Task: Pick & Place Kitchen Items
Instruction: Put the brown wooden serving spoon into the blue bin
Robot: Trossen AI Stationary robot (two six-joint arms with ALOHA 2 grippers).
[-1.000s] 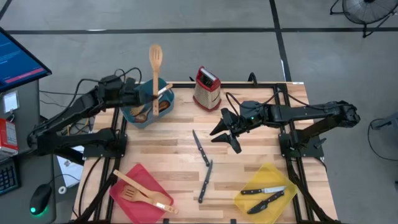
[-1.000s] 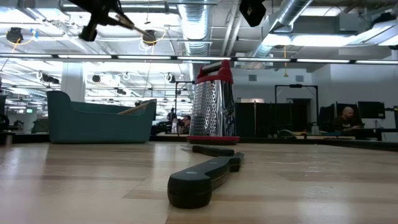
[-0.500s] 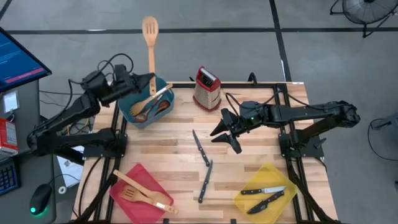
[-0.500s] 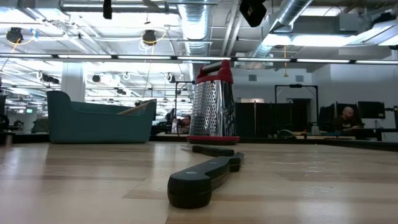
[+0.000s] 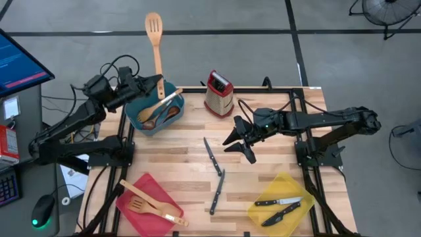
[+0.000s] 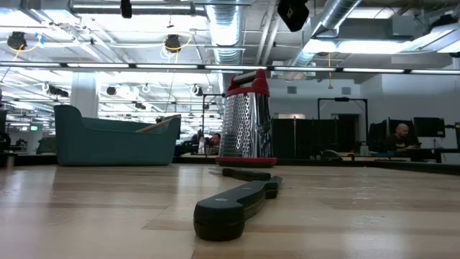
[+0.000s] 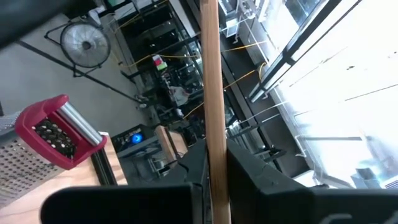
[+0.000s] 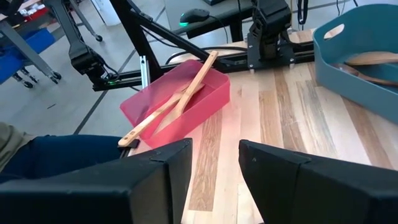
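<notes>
Left gripper (image 5: 155,83) pinching one slotted spatula (image 5: 154,41), raised above the teal bin (image 5: 133,115). Right gripper (image 5: 238,140) spread, empty, over the table (image 5: 276,164). Two knives (image 5: 214,170) on table, two in yellow bin (image 5: 261,210), two spatulas in red bin (image 5: 131,205).

— Change noted at the left arm? 
— Yes. The left gripper (image 5: 156,82), fingers clamped on the slotted wooden spatula (image 5: 154,41), now sits farther back over the teal bin's (image 5: 141,122) far corner, off its earlier spot above the bin.
— And the spatula? 
— Its head now points farther past the table (image 5: 263,168) edge, shifted left.
</notes>
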